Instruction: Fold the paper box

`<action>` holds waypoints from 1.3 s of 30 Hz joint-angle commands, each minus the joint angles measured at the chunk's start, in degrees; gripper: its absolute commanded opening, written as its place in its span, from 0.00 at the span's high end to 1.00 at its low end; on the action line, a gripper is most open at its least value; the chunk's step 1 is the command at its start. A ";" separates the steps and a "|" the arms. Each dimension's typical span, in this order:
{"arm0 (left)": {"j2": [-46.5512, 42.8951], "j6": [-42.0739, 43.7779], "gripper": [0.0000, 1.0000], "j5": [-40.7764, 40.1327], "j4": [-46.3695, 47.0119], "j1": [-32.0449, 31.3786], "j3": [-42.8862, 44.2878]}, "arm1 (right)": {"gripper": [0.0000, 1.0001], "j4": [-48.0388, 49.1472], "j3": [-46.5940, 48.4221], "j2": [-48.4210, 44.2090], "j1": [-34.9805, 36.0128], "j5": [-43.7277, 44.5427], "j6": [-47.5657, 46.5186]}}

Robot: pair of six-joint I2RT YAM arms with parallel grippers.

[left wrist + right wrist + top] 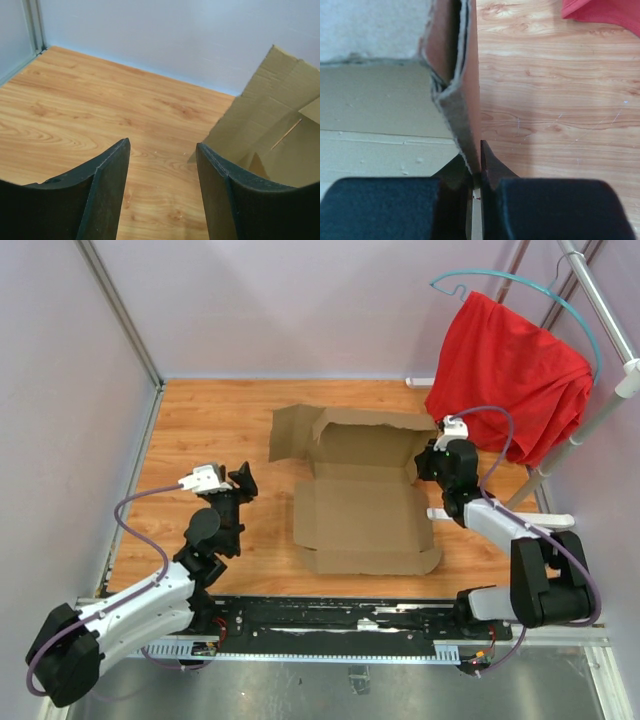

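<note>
The right gripper (pixel 475 162) is shut tight, and it pinches a thin side wall of the paper box (pixel 365 515). The wall stands up between its two black fingers (pixel 492 165). On one side of that wall is the flat brown floor of the box. On the other side is bare wooden table (pixel 215 430).

The box is a wide, low brown carton, and it lies open in the middle of the table. Its back wall stands up with a torn-looking top edge, and one flap sticks out at the far left corner. Inside, only plain brown cardboard shows.

Just behind the right gripper, a red cloth (pixel 510 370) hangs from a blue-green hanger (pixel 500 278) on a metal pole (pixel 600 310), so that side is tight.

The left gripper (pixel 162 150) is partly open and holds nothing. It hangs over the wood, well apart from the box, which is off to its right. There is open table between them. Beyond the left gripper are more wood and a pale wall (pixel 175 35).
</note>
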 commanded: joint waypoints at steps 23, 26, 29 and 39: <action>-9.02 2.79 0.23 34.60 -20.86 2.04 18.19 | 0.99 -16.43 4.69 -16.81 -8.87 -26.58 -4.72; -3.80 -1.66 0.23 45.11 -26.43 8.76 24.47 | 0.99 -18.39 7.65 -13.83 -9.05 -27.18 -4.57; 4.68 -8.34 0.23 58.60 -25.80 20.73 28.73 | 0.99 -18.21 10.84 -8.71 -9.07 -26.60 -3.67; 28.10 -14.65 0.24 72.14 11.63 27.29 13.61 | 0.99 -11.47 19.61 9.53 -8.58 -24.98 -1.93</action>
